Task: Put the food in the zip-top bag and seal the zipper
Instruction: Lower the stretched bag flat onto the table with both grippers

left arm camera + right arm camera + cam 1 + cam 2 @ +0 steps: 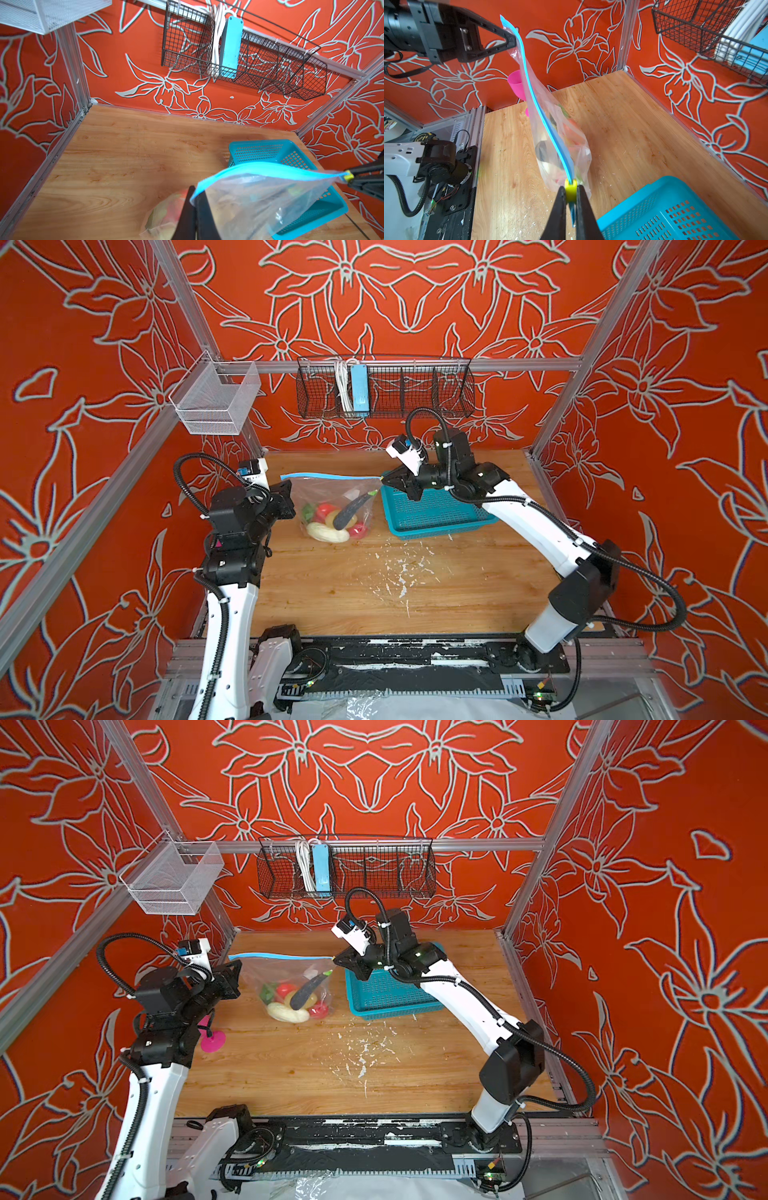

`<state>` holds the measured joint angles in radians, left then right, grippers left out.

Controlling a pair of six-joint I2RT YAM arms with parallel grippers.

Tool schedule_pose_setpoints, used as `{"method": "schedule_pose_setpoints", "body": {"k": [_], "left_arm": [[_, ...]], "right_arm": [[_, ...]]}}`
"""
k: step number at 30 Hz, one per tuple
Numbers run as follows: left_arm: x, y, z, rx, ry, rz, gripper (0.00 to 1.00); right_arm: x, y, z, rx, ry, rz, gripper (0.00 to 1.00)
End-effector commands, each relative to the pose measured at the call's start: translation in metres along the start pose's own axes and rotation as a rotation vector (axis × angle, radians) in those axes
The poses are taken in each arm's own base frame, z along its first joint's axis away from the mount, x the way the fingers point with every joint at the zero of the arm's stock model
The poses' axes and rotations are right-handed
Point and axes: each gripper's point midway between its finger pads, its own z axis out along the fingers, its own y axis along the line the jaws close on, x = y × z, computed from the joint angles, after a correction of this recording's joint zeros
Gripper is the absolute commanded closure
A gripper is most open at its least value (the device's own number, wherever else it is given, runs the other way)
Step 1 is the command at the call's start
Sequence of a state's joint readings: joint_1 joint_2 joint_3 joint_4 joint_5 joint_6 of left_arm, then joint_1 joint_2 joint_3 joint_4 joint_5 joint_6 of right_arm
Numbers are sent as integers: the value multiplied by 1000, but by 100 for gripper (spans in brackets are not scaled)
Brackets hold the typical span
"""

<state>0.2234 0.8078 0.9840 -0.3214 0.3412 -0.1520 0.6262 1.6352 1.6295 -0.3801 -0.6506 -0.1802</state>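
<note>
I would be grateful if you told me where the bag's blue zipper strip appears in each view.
Top view: zipper, level strip left of the teal basket.
Top view: the same.
Left wrist: lower right, arcing.
Right wrist: centre, steeply diagonal.
Shared landmark: teal basket.

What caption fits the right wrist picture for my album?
Right gripper pinches the zipper at its yellow end; left gripper holds the zip-top bag, food inside.

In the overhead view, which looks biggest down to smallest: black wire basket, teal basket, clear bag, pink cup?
In a top view:
1. Black wire basket
2. Teal basket and clear bag: too alike to rank
3. Pink cup, partly hidden
</note>
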Motion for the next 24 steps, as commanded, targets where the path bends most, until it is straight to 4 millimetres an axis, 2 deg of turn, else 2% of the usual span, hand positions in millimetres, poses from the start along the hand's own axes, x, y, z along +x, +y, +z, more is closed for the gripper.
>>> {"method": "schedule_pose_setpoints", "body": {"k": [1,5,11,13,18,24], "left_arm": [[12,0,-11,-8,17,-36,100],[32,-5,-22,20,39,-111,100],[51,1,-33,-12,23,-219,100],[55,1,-31,-10,35,-236,100],[66,21,-21,-103,63,-292,100],[72,43,3,-179,83,-310,100]], "right_arm": [[-9,13,-13,40,-44,-49,100],[-2,24,-20,63,-51,-43,100],[15,28,-21,92,-14,-19,100],[19,23,-20,118,-5,-5,100],[29,5,-9,180,35,14,100],[37,-18,18,217,71,-1,100]]}}
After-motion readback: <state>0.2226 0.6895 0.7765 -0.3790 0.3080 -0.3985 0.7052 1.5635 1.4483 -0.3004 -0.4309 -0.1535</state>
